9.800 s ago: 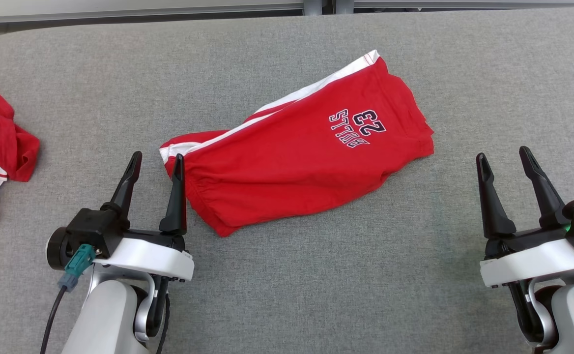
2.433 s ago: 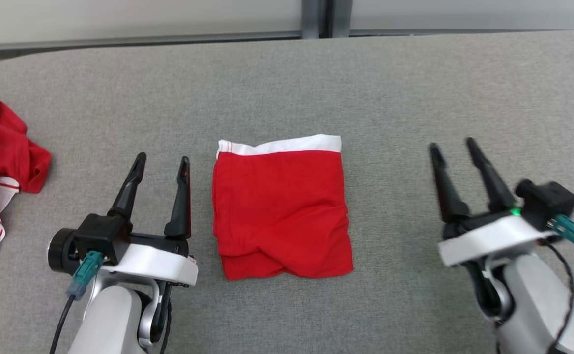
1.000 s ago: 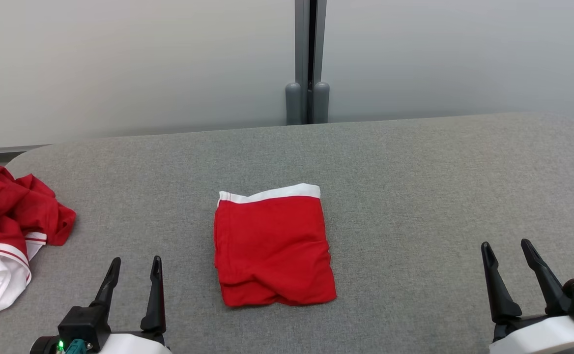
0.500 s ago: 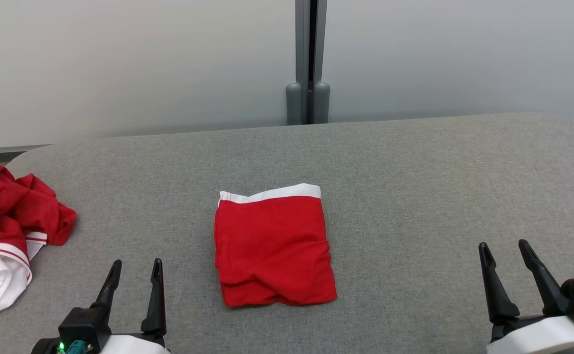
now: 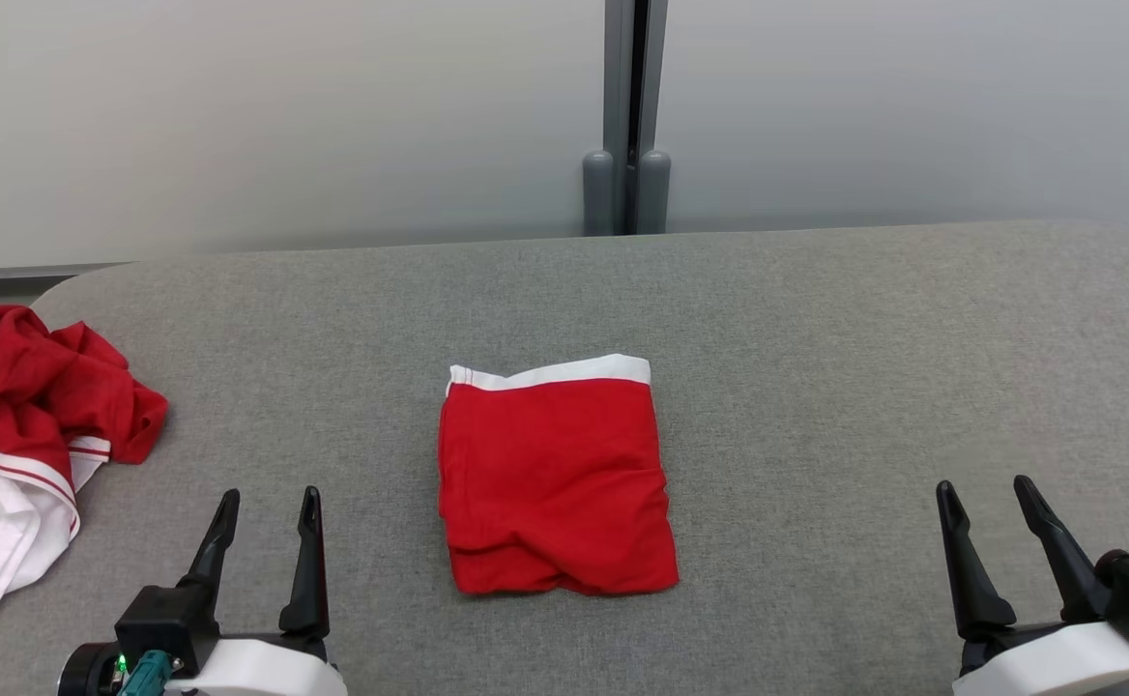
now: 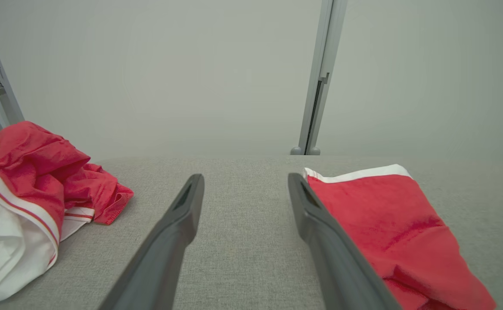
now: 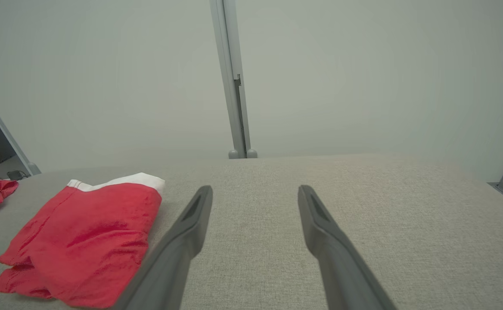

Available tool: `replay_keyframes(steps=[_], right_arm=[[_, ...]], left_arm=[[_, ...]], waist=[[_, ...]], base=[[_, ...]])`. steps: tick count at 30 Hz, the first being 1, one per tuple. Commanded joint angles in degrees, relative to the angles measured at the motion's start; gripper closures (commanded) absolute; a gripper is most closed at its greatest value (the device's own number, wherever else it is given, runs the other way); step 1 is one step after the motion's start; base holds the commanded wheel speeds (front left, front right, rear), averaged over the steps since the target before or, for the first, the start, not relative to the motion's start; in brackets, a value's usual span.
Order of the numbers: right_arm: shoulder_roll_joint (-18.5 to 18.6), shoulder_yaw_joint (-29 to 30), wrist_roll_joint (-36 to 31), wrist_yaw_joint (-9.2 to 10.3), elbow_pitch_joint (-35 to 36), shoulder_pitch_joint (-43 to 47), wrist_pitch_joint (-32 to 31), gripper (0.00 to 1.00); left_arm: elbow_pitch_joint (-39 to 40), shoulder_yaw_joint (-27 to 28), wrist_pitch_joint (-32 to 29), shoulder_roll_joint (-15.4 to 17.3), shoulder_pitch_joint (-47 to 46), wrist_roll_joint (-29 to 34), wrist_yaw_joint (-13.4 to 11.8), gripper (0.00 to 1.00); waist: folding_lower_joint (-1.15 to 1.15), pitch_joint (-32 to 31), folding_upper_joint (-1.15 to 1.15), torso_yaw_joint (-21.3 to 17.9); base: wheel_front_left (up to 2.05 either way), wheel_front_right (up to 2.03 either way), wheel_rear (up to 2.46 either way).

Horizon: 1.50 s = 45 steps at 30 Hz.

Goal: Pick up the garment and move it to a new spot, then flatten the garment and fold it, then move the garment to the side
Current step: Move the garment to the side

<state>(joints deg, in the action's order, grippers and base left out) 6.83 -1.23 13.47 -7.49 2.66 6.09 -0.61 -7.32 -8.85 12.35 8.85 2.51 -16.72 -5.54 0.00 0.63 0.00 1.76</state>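
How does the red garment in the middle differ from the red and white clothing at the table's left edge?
The middle garment is folded into a flat, squarish packet; the left clothing lies crumpled in a bunched heap. The middle garment shows white as one narrow band along its far edge; the left clothing shows a broad white part with red stripes. Both are red and white, resting on the grey table.

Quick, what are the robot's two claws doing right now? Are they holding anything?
Left gripper: open, holding nothing.
Right gripper: open, holding nothing.
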Motion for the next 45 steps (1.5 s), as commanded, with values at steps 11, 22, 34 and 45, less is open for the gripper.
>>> replay_keyframes(steps=[11, 22, 34, 45], right_arm=[[1.5, -5.0, -1.1, 0.00, -9.4, -6.9, 0.4, 0.00], [-1.5, -13.2, 2.3, 0.00, -28.5, -20.9, 4.2, 0.00], [-3.5, -16.9, 6.8, 0.00, -41.7, -28.2, 5.6, 1.00], [-1.9, -23.2, 8.8, 0.02, -40.7, -30.9, 8.8, 1.00]], left_arm=[[-0.9, -1.0, 2.3, -2.3, -8.1, -0.2, 0.7, 0.00], [-0.7, -1.5, 2.9, -4.5, -13.0, 0.9, 1.9, 0.00], [0.0, -0.6, 2.9, -5.5, -14.2, 2.7, 2.9, 0.00], [1.8, 0.9, 2.8, -5.5, -14.6, 4.8, 3.6, 0.00]], waist=[[0.00, 5.5, 0.00, 7.2], [0.00, 11.1, 0.00, 13.1], [0.00, 13.1, 0.00, 13.0], [0.00, 14.1, 0.00, 4.8]], base=[[0.00, 0.00, 0.00], [0.00, 0.00, 0.00], [0.00, 0.00, 0.00], [0.00, 0.00, 0.00]])
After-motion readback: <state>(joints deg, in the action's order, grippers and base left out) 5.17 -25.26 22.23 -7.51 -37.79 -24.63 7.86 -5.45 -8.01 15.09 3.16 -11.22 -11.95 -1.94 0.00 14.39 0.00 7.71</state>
